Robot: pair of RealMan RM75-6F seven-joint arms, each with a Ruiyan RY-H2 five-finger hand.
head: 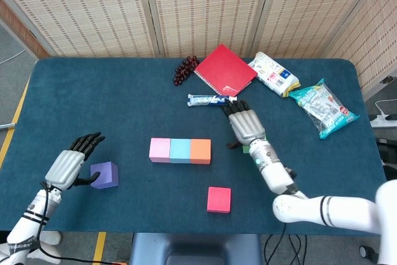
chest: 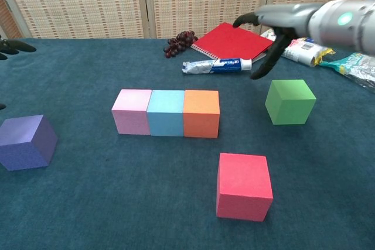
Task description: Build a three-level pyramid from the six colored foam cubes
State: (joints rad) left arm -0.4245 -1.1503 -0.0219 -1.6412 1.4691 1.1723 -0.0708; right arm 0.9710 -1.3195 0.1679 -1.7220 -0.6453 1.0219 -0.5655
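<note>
A pink cube (head: 160, 150), a light blue cube (head: 180, 151) and an orange cube (head: 200, 151) stand touching in a row at the table's middle. A red cube (head: 219, 200) sits alone nearer the front. By the purple cube (head: 104, 175) at the left, my left hand (head: 77, 158) is open, its thumb close to the cube's left face. My right hand (head: 245, 125) hovers open over the green cube (chest: 290, 102), which it mostly hides in the head view. In the chest view the right hand (chest: 280, 20) is above and behind that cube, not touching it.
At the back of the blue table (head: 124, 97) lie dark grapes (head: 185, 69), a red notebook (head: 224, 70), a toothpaste tube (head: 211, 99) and two snack packets (head: 273, 74) (head: 322, 107). Woven screens stand behind the table.
</note>
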